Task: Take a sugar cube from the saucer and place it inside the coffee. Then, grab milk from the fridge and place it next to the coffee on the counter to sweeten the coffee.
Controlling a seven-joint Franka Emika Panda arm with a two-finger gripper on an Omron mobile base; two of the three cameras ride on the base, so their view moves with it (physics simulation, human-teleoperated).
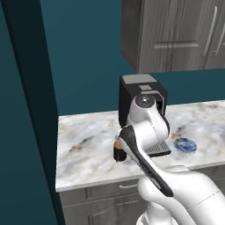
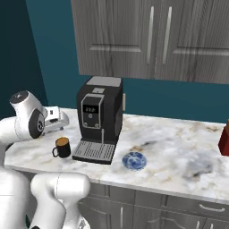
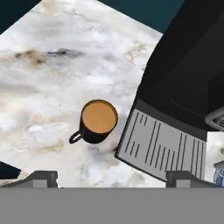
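The coffee is a black cup with an orange-brown surface, standing on the marble counter left of the coffee machine's drip tray. My gripper hovers above it, open, with nothing between its widely spread fingertips. From the right base view the cup sits just below my white hand. In the left base view the arm covers only the right part of the cup. The blue saucer lies right of the machine and also appears as a saucer past the arm. The sugar cube, milk and fridge are out of view.
A big black coffee machine stands at the back of the counter, its grey drip tray close beside the cup. A red bottle is at the far right. Dark grey cabinets hang overhead. A dark teal wall panel bounds the left.
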